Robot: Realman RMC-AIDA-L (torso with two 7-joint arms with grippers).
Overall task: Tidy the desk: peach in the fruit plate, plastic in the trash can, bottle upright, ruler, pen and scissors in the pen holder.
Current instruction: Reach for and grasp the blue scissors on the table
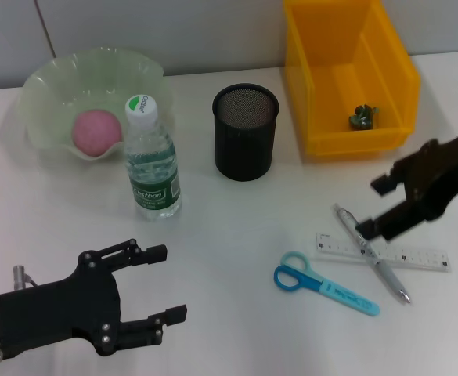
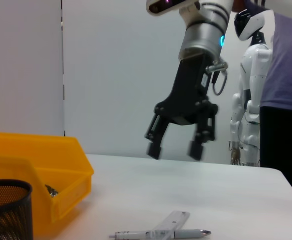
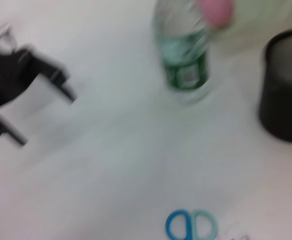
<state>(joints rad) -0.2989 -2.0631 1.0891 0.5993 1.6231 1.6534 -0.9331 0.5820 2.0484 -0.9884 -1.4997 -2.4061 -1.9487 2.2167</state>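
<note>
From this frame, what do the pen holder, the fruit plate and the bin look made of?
Pen holder: black metal mesh by the look, matte, fine perforated weave visible at the rim. Fruit plate: pale green translucent glass or plastic, wavy glossy rim; cannot tell which. Bin: yellow moulded plastic, smooth with a slight sheen.

A white table [image 1: 236,227] stands before a pale panelled wall [image 2: 111,75], with a white humanoid figure [image 2: 248,85] beyond.

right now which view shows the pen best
The head view: the pen lies whole, crossed over the ruler. The left wrist view shows it side-on at the edge. The right wrist view does not show it.
</note>
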